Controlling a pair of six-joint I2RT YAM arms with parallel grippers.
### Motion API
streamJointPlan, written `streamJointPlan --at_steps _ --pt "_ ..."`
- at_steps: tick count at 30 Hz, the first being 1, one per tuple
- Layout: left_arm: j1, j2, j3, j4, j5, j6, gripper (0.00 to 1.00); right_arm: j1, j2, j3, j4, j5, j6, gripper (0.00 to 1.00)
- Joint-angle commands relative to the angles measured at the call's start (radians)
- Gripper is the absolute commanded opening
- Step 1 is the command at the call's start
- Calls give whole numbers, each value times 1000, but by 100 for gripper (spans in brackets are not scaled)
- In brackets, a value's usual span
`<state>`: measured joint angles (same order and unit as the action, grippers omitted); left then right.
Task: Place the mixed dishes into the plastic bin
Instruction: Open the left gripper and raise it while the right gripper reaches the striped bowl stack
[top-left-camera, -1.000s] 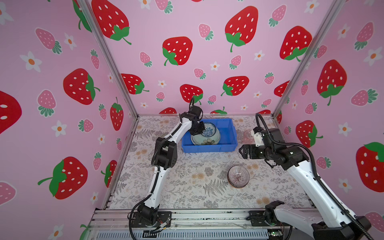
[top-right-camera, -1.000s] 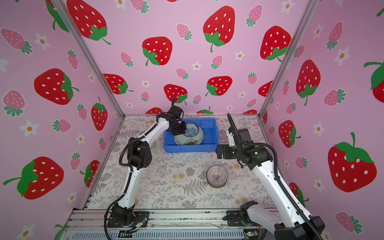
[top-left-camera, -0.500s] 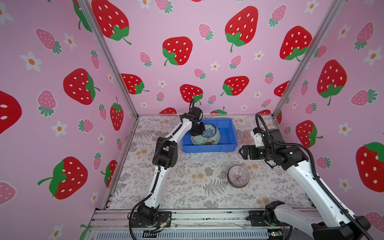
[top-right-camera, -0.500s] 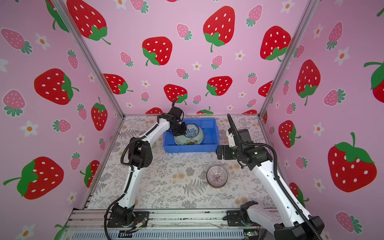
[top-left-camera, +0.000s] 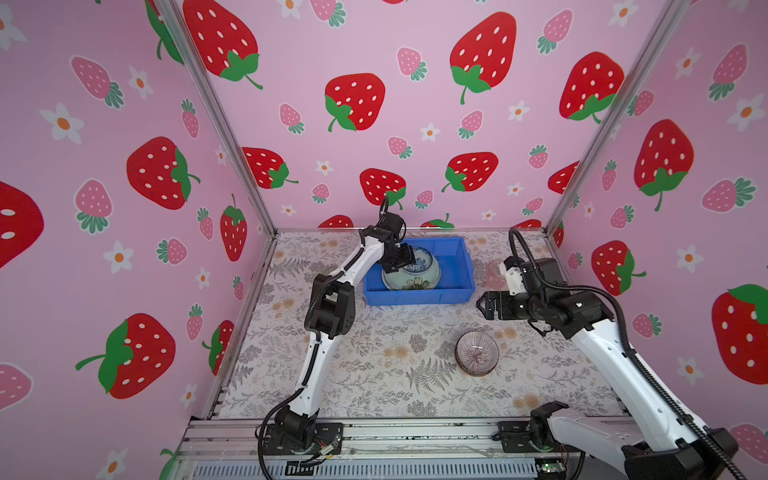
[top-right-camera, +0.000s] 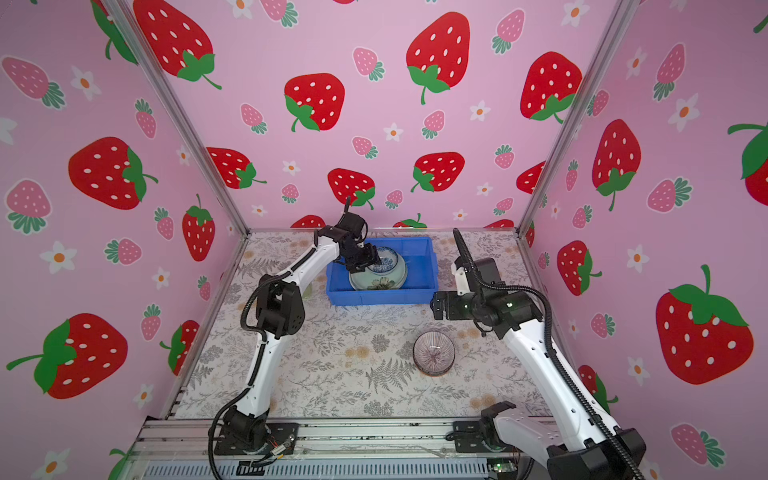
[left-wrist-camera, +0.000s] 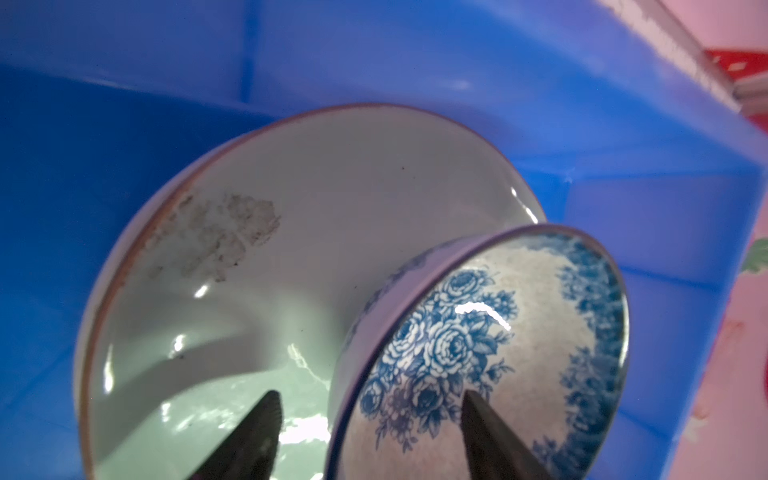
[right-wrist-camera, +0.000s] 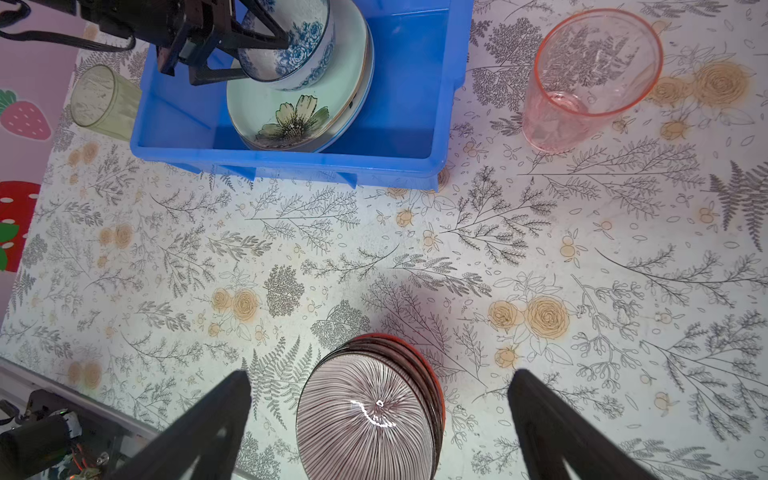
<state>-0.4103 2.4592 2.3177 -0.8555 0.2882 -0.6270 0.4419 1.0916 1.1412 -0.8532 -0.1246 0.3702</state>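
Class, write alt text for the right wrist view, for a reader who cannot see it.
The open right tool points toward a striped bowl on the floral table. Beyond, a blue bin holds stacked plates and a blue-white bowl; a pink tumbler stands nearby.

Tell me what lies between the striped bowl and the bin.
Nothing: only bare floral table separates the striped bowl and the bin, clearest in the right wrist view.

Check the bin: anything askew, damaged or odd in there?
Yes. The blue-white bowl sits tilted on the pale green flower plate in the blue plastic bin, rather than flat. The left gripper straddles the bowl's wall with its jaws open. No chips or spills are visible.
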Motion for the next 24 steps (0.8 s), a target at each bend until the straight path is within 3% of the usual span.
streamJointPlan --at_steps 1,5,12,18,24 --pt "-2 -110 -17 -18 -16 18 85 -6 20 -9 -10 -7 -23 100" --pt "-3 -196 -52 -15 -27 35 99 -6 50 -18 -14 -21 -31 100" --pt "-24 -364 -168 -26 -56 92 99 -8 91 -38 -25 -41 -19 96" --pt "-24 -543 -279 -161 -173 273 99 -9 77 -76 -82 -13 9 85" --pt "-22 -764 -626 9 -200 366 99 -8 68 -146 -121 -6 30 74"
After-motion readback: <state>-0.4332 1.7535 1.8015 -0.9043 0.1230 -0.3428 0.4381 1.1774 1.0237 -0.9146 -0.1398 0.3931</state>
